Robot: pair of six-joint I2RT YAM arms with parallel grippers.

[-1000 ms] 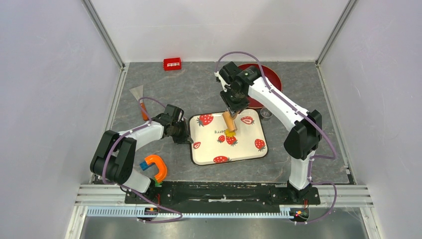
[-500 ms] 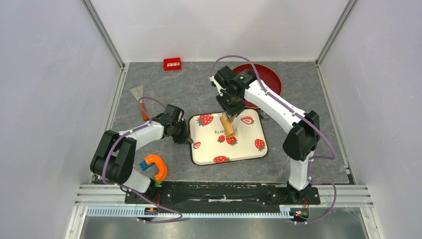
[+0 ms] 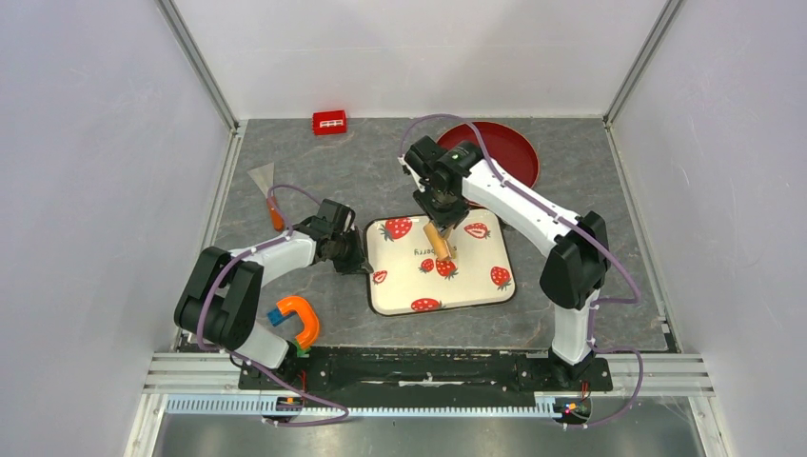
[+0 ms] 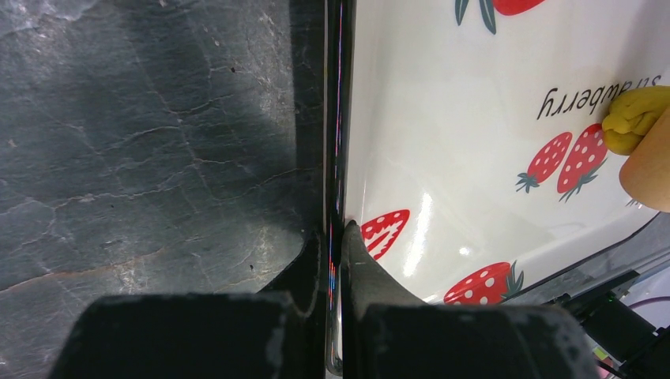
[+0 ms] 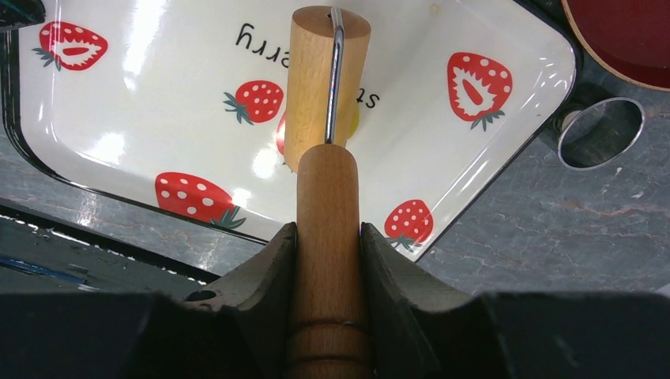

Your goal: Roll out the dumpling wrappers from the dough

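On strawberry tray [image 4: 442, 118], near its middle, dough [image 4: 636, 118] lying under roller [image 5: 326, 79] drum. We are clamping roller handle in right gripper [image 5: 328, 237], pinching tray's left rim with left gripper [image 4: 336, 237]. Our advice: pressing evenly, rolling slowly, holding tray steady.

A white strawberry-print tray [image 3: 471, 288] is sitting mid-way across the grey table [image 3: 627, 262], with a wooden roller [image 3: 439, 240] slanting over it. A red plate [image 3: 509, 152] is lying far right, and a metal ring [image 5: 599, 133] is standing between it and the tray. A small red box [image 3: 329, 122] is resting at the far edge. A scraper [image 3: 264, 179] and an orange U-shaped tool [image 3: 300, 319] are lying left.
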